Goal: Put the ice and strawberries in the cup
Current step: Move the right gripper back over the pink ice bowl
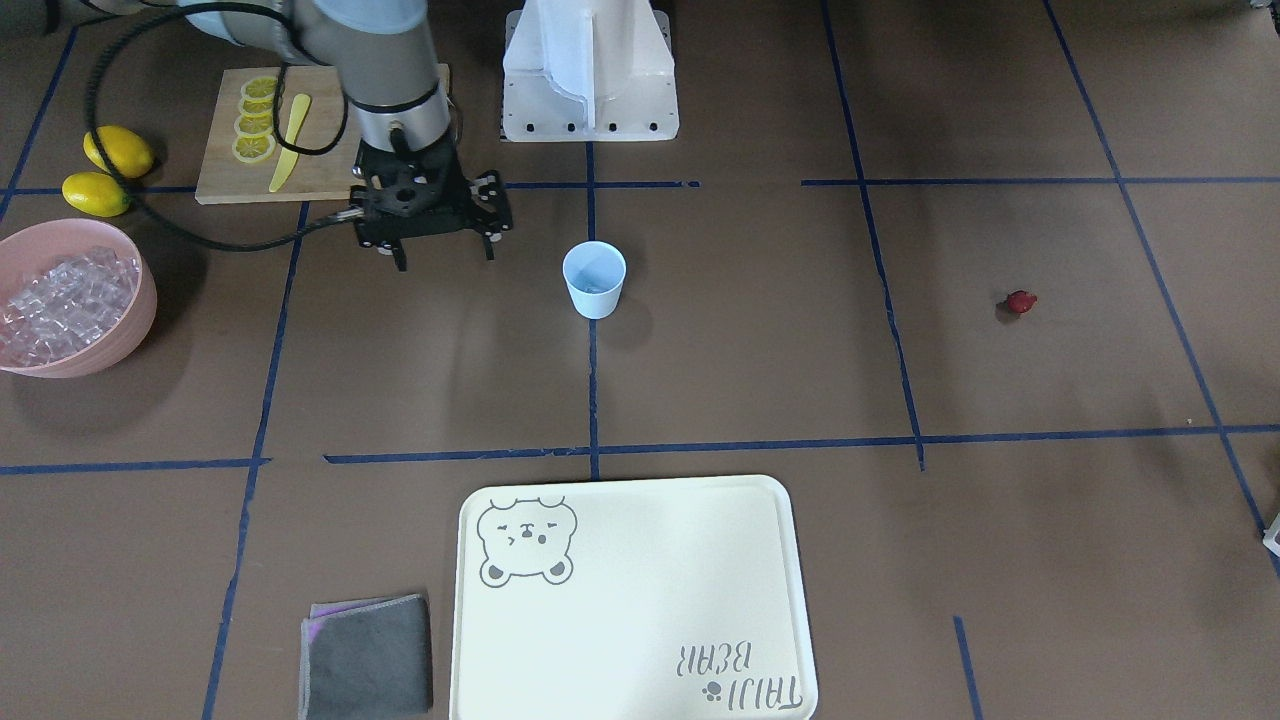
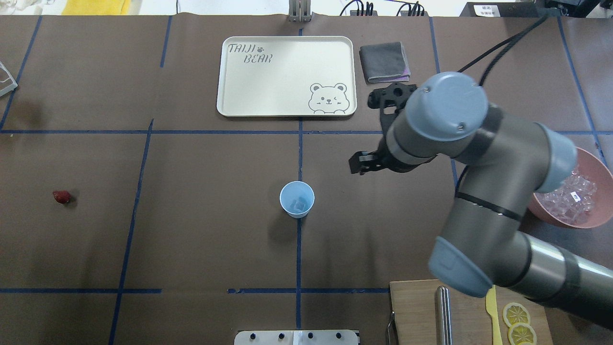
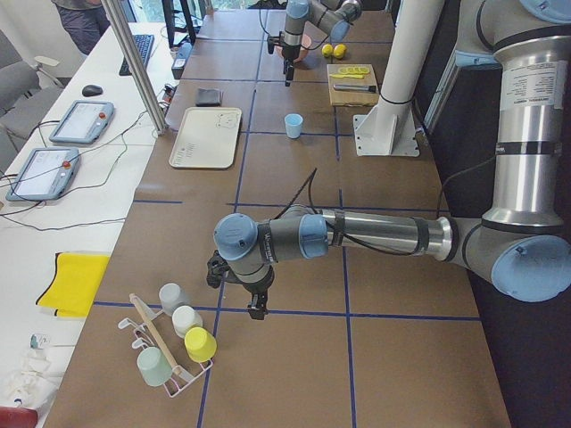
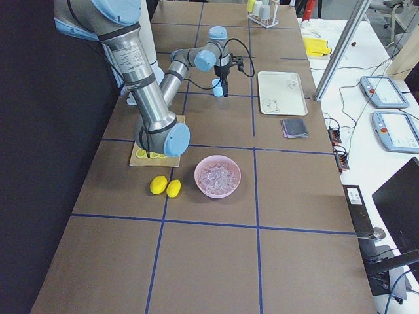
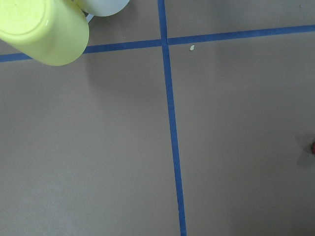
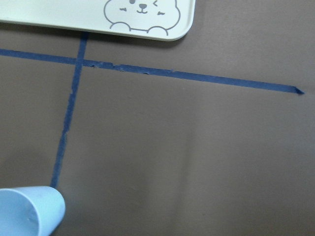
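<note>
The light-blue cup (image 1: 594,280) stands upright at the table's middle, and the overhead view shows clear ice (image 2: 299,205) inside it. More ice (image 1: 62,300) fills the pink bowl (image 1: 140,310). One red strawberry (image 1: 1020,302) lies alone, far off on the left arm's side. My right gripper (image 1: 445,258) hangs open and empty above the table, between bowl and cup, a short way from the cup. My left gripper (image 3: 237,294) shows only in the exterior left view, beside a rack of cups; I cannot tell whether it is open or shut.
A cream bear tray (image 1: 640,690) and a folded grey cloth (image 1: 368,655) lie on the side far from the robot. A cutting board (image 1: 225,185) with lemon slices and a yellow knife, plus two lemons (image 1: 118,150), sits behind the bowl. A yellow cup (image 5: 44,29) on the rack is near the left wrist.
</note>
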